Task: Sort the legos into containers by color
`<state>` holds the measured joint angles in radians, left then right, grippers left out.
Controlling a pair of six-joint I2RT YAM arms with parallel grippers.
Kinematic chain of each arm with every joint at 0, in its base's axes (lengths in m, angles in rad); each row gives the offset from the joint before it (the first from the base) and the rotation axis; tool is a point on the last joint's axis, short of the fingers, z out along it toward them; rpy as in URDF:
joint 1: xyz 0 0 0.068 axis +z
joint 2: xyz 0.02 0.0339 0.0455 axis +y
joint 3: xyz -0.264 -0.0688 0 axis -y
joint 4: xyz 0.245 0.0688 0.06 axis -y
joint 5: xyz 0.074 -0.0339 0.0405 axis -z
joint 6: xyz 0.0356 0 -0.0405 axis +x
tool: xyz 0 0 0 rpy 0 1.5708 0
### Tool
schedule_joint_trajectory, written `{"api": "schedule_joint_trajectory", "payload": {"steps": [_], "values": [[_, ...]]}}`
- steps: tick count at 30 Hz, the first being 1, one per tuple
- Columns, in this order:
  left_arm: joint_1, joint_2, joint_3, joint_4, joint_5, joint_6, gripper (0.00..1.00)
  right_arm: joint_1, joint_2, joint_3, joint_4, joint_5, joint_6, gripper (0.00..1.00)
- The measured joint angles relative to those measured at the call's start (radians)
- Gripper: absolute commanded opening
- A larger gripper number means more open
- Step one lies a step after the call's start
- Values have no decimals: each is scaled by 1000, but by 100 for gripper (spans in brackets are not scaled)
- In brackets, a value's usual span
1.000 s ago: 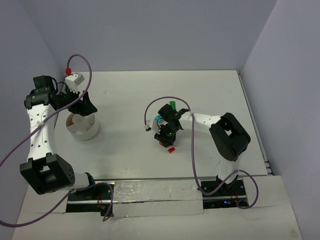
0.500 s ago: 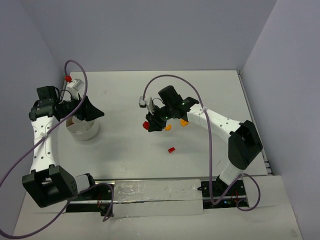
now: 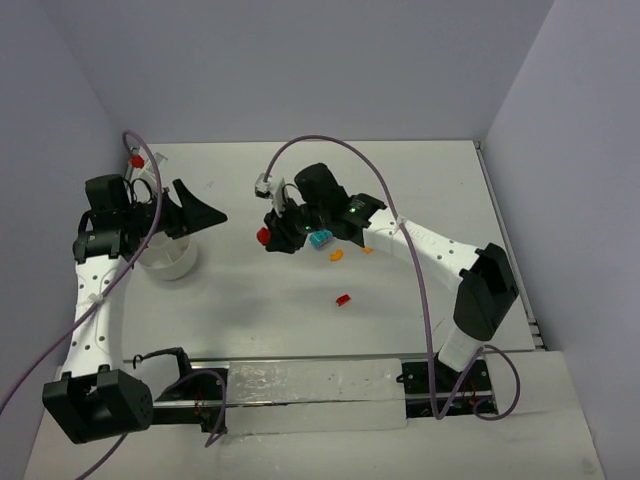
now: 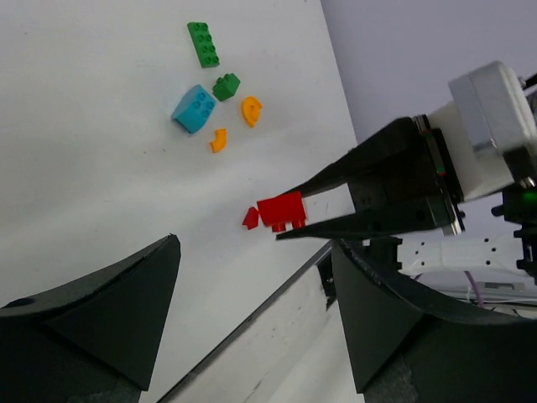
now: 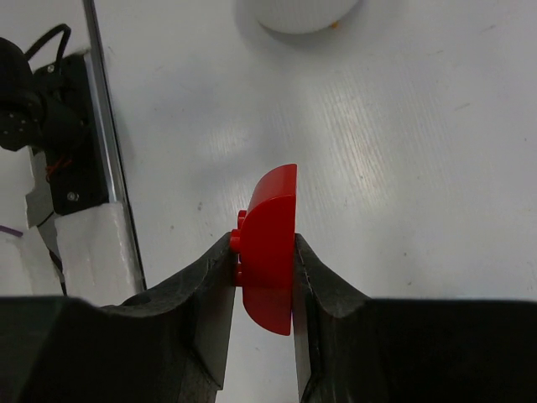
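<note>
White table (image 3: 250, 310), lilac walls (image 3: 300, 70); right jaws clenched on red brick (image 5: 268, 252), left jaws spread.

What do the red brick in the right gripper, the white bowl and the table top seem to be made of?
The red brick: likely hard plastic, smooth with a slight sheen; moulded studs, even colour.
The bowl: probably plastic, though ceramic is possible; plain white wall.
The table top: unclear, perhaps laminate; smooth white surface with soft glare.
</note>
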<state>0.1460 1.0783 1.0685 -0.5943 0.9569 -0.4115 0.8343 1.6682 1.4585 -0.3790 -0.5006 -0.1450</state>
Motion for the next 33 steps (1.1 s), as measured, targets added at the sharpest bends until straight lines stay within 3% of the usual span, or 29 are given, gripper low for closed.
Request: {"api": "schedule_joint_trajectory", "payload": {"steps": [8, 22, 27, 30, 32, 33], "values": [[-81, 20, -13, 36, -41, -134, 83, 76, 23, 97, 4, 81, 13, 0], [-166, 31, -25, 46, -41, -151, 75, 113, 66, 168, -3, 139, 20, 0], [-173, 31, -36, 51, -38, -154, 60, 113, 72, 178, -3, 142, 22, 0], [-173, 31, -38, 61, -34, -156, 41, 114, 72, 180, -3, 142, 22, 0], [-172, 31, -38, 65, -33, -157, 22, 115, 72, 180, -4, 144, 21, 2], [-172, 31, -39, 67, -31, -163, 11, 116, 72, 180, -4, 147, 21, 12]]}}
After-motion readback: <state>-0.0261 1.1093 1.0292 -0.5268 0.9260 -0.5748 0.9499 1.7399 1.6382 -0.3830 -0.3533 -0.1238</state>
